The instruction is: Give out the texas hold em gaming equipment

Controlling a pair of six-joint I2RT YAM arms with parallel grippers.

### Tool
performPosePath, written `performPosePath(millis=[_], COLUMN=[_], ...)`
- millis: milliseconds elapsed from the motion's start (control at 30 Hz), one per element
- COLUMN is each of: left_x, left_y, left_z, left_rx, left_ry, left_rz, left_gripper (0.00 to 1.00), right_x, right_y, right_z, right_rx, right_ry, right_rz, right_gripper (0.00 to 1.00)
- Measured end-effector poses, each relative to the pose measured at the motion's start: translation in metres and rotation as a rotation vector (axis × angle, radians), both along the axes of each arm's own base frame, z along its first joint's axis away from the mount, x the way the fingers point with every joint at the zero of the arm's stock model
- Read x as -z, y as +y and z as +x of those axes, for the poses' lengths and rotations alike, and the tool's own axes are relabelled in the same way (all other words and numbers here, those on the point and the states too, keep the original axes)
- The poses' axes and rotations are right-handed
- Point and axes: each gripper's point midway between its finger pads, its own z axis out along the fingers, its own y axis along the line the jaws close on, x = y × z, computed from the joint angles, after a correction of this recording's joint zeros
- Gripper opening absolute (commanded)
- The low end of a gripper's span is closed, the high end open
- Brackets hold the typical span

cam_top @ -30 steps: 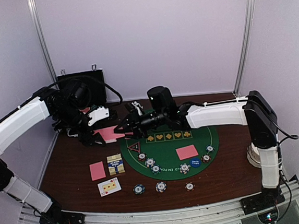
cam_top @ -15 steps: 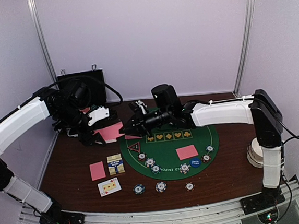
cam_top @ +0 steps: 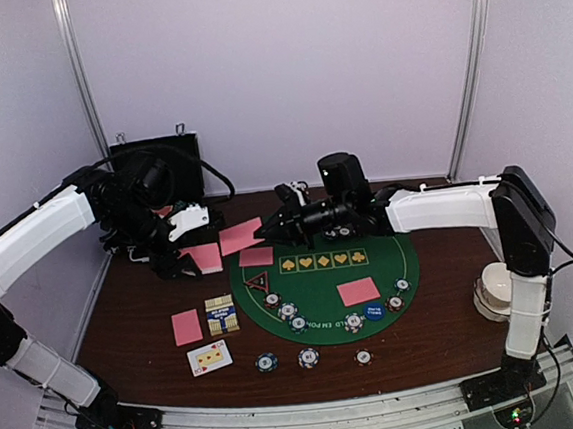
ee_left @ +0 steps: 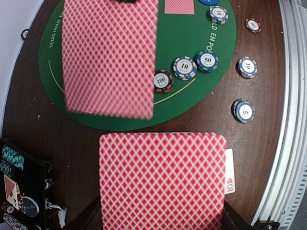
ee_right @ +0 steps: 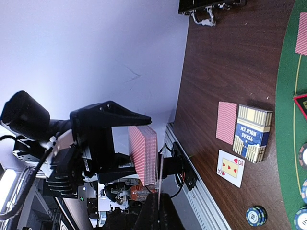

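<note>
Brown table, green mat. Left claw is clamped tight on the deck at the mat's 10 o'clock. Right claw pinches one card just beside it, chips around 6 o'clock.

The top view looks down and forward from above and behind the arms, taking in the whole surface up to the back wall. The left wrist view hangs close over a deck and looks down; a card near its lens is blurred. The right wrist view, rolled sideways, faces the left arm low along the surface. All three share the mat edge and chips.
</note>
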Motion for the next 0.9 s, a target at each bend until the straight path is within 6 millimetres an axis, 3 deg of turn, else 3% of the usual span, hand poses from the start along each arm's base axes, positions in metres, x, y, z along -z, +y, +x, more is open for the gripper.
performPosePath(millis=[133, 367, 533, 633, 900], left_x=[0.001, 0.000, -0.002, -0.003, -0.006], left_y=[0.002, 0.002, 0.003, 0.003, 0.004], left_z=[0.001, 0.001, 0.001, 0.001, 0.000], left_rx=[-0.004, -0.007, -0.007, -0.007, -0.008], left_ry=[-0.005, -0.010, -0.016, -0.019, -0.028], left_rz=[0.009, 0.012, 0.009, 0.008, 0.006], left_gripper=[0.00, 0.00, 0.00, 0.00, 0.00], right_x=[-0.003, -0.003, 0.003, 0.018, 0.091], right_y=[-0.015, -0.029, -0.022, -0.014, 0.003], right_z=[0.021, 0.037, 0.050, 0.061, 0.087], right_rx=[0.043, 0.072, 0.058, 0.054, 0.045], right_ry=[-0.004, -0.005, -0.031, -0.038, 0.009], right_rz=[0.008, 0.005, -0.023, -0.050, -0.188], right_gripper=[0.00, 0.00, 0.00, 0.00, 0.00])
